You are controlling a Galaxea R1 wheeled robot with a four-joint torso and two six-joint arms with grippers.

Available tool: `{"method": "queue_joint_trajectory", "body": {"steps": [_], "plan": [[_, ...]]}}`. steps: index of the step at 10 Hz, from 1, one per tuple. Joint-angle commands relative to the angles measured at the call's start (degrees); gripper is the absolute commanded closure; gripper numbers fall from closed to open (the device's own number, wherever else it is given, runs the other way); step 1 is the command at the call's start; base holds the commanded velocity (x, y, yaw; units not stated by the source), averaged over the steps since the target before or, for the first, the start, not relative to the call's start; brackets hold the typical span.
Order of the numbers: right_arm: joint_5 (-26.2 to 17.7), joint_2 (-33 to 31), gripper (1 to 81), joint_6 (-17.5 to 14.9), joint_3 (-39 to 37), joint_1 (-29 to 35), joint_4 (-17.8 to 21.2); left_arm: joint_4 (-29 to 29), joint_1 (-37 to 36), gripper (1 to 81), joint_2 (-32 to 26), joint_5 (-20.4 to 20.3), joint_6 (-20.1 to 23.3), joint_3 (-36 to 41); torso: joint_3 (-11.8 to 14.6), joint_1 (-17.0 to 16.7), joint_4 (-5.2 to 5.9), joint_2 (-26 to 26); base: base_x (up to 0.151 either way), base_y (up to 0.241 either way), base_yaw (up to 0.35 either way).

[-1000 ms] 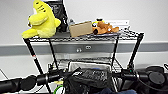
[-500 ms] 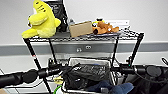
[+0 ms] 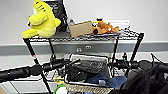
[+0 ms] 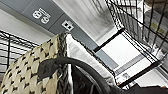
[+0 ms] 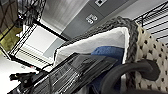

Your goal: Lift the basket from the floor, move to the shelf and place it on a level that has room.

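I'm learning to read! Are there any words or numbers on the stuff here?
None can be read.
Black sign behind the yellow toy: pale marks, too blurred.
Brown box: no print visible.
Wall plate with sockets: marks too small to read.
Basket: no label visible.

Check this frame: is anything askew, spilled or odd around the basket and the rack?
Nothing is spilled or damaged. The basket sits level between the two arms under the rack's top tier, with black and blue cloth piled above its rim. Up top, the yellow plush toy slumps sideways and the brown plush toy lies on its side.
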Motion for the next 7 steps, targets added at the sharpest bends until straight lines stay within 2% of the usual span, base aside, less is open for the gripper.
{"method": "queue_joint_trajectory", "body": {"steps": [1,7], "plan": [[1.14,5.26,81.1,-1.0,-8.25,12.61,-1.33,0.24,-12.75,81.1,4.63,-0.44,0.3,-8.04,0.0,0.0,0.0,0.0,0.0,0.0,0.0],[-2.82,15.45,81.1,-1.1,-23.71,16.12,-2.29,0.41,-18.11,81.1,15.87,4.92,0.3,-23.21,-0.02,0.0,0.0,0.02,0.0,0.0,0.0]]}}
